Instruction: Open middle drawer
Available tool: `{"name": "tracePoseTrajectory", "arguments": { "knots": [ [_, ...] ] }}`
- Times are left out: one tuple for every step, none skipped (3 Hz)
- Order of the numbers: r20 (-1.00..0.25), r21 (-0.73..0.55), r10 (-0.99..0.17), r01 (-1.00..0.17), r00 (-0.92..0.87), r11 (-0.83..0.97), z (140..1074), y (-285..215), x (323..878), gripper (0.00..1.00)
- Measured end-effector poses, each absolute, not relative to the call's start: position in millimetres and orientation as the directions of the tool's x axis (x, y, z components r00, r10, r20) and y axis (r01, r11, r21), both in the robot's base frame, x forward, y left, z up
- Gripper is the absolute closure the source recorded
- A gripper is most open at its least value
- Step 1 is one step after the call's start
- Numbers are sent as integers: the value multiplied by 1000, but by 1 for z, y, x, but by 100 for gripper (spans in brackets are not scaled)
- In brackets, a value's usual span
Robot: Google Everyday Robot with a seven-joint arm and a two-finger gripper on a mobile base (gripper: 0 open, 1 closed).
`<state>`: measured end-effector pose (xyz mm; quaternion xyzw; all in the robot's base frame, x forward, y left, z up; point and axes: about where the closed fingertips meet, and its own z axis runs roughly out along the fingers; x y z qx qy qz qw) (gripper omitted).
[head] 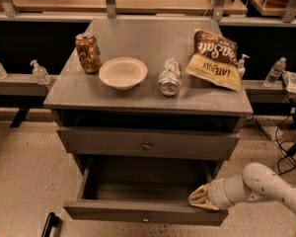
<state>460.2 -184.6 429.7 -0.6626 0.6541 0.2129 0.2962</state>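
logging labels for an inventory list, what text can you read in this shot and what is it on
"Sea Salt": upper brown part of the chip bag.
"LATE JULY": yellow lower part of the same bag.
The can: print too blurred to read.
The plastic bottle, lying down: label unreadable.
No text shows on the bowl or on the gripper, which sits at the right front corner of the pulled-out middle drawer.

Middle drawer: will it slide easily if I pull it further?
Likely rigid and fairly heavy: the middle drawer looks like wide grey wood. Nothing shows inside, so it should glide. The claw sits at its right front corner; pulling there might skew it.
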Motion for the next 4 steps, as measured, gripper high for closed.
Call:
{"name": "tracePoseTrajectory", "arguments": {
  "knots": [
    [-689, -94, -722, -995, 57, 11, 436, -183, 446, 100],
    [-688, -88, -723, -996, 63, -3, 441, -181, 438, 100],
    [-668, -121, -741, -992, 66, 21, 444, -180, 453, 100],
    [-642, -158, -763, -987, 78, 32, 440, -165, 482, 100]
  ]
}}
